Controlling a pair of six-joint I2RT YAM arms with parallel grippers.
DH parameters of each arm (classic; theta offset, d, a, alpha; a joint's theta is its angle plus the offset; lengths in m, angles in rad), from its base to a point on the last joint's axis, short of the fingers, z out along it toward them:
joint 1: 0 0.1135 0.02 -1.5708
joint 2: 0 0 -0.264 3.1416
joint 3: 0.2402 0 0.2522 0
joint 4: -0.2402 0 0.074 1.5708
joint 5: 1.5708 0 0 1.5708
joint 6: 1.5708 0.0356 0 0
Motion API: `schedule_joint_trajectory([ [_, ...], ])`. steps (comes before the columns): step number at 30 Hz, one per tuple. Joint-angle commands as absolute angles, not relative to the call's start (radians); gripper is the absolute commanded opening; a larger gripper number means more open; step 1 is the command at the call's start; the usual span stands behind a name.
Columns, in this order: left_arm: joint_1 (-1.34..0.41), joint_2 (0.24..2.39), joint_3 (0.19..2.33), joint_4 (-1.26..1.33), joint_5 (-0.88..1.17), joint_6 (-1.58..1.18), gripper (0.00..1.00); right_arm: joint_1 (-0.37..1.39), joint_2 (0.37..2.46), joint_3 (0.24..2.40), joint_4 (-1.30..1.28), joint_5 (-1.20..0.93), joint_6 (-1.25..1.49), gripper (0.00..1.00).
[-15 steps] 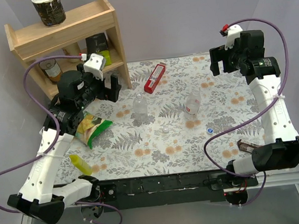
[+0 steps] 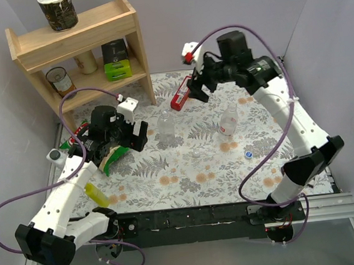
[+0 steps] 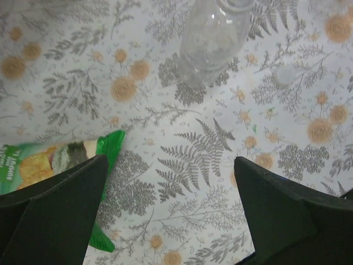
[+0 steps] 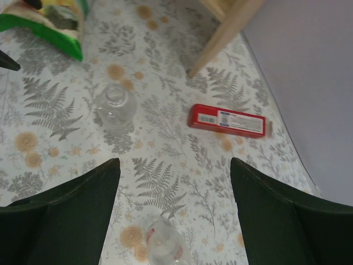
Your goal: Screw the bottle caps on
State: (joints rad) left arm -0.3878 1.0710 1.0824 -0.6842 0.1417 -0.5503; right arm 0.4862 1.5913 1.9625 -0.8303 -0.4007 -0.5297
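The blue cap (image 2: 248, 154) lies on the table (image 2: 188, 181), well apart from both grippers, on the base side of the labelled bottle (image 4: 162, 240). The pale cap (image 3: 284, 74) sits ahead and to the right of the left gripper (image 3: 171, 163), near the plain bottle (image 3: 215, 33), which stands pretty much straight ahead of it. Both grippers are spread wide, holding nothing. A snack bag (image 3: 55, 160) pokes out by the left finger. The right gripper (image 4: 174, 163) hovers with the red box below it, and the labelled and plain bottles on its base side.
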Motion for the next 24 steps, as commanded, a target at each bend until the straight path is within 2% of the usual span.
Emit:
schedule_joint_trajectory([
  [1,-0.385,0.993,1.033,-0.744,0.192,-0.523,0.98,0.571,1.678,1.99,-0.879,-0.419,-0.614,0.84],
  [5,-0.385,0.948,1.025,-0.847,0.268,-0.47,0.98,0.624,1.759,1.985,-0.887,-0.451,-0.611,0.8],
  [10,-0.385,0.914,0.996,-0.917,0.321,-0.411,0.98,0.667,1.789,1.942,-0.824,-0.469,-0.611,0.81],
  [24,-0.385,0.953,0.956,-0.92,0.402,-0.373,0.98,0.698,1.887,1.944,-0.721,-0.538,-0.537,0.77],
])
